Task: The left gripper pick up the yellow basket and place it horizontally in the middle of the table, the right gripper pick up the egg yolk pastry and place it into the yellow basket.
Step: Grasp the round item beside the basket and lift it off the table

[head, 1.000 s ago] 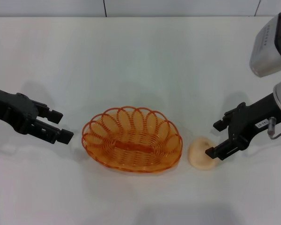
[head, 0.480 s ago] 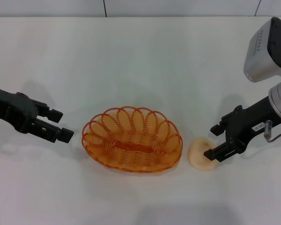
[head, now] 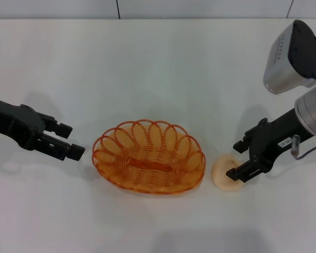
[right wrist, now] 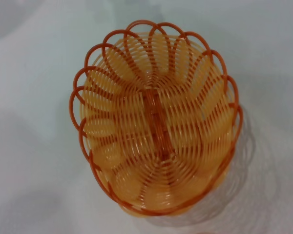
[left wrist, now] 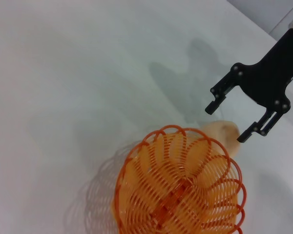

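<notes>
The yellow basket (head: pixel 147 158) rests empty on the white table (head: pixel 158 68), long side running left to right. It also shows in the left wrist view (left wrist: pixel 178 185) and the right wrist view (right wrist: pixel 156 141). My left gripper (head: pixel 72 140) hovers open just off the basket's left end, holding nothing. The egg yolk pastry (head: pixel 224 174) lies on the table right of the basket. My right gripper (head: pixel 235 159) is open at the pastry's right side, its nearer finger overlapping the pastry's right half. The left wrist view shows that right gripper (left wrist: pixel 227 123) straddling the pastry (left wrist: pixel 222 131).
The right arm's silver-grey joint (head: pixel 292 55) hangs over the table's right side. A wall seam (head: pixel 118 9) runs behind the table's far edge.
The right gripper has crept a little left toward the pastry, and its silver joint has swung left. The left gripper, basket and pastry stay where they were.
</notes>
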Action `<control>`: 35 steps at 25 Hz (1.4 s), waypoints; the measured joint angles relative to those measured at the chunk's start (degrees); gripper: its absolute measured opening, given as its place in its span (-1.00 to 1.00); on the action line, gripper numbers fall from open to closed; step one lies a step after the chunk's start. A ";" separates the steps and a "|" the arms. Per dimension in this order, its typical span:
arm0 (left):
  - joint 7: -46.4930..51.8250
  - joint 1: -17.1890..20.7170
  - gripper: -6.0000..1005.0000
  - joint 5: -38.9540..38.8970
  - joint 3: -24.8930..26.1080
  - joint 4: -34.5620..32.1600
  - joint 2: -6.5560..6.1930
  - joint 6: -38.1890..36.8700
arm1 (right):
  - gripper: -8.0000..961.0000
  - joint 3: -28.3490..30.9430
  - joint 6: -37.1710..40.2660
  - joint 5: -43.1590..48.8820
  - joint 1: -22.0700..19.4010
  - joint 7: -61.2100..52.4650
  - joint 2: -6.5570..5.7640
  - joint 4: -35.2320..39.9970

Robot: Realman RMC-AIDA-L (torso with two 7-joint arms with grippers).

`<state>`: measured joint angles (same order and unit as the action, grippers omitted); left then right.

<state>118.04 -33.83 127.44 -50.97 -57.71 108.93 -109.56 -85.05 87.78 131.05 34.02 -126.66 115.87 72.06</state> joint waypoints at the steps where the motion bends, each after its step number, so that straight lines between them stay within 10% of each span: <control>1: 0.00 0.03 0.74 0.00 0.00 0.02 0.02 0.03 | 0.47 -0.20 -0.01 0.02 0.03 -0.07 -0.01 0.00; 13: 0.00 0.58 0.74 0.00 0.00 0.07 0.05 0.61 | 0.32 -2.02 -0.05 1.41 0.32 -0.75 0.09 0.02; 16: 0.00 0.67 0.74 -0.03 0.00 0.06 0.11 0.61 | -0.08 -2.04 0.15 1.41 0.34 -0.76 0.07 0.02; 35: -0.29 1.38 0.74 -0.29 1.28 0.05 0.49 0.57 | -0.87 0.24 2.07 0.88 0.76 -1.54 -0.26 3.99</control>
<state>117.75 -32.45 127.15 -49.69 -57.66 109.42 -108.99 -84.81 89.85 131.92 34.78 -128.21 115.62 76.06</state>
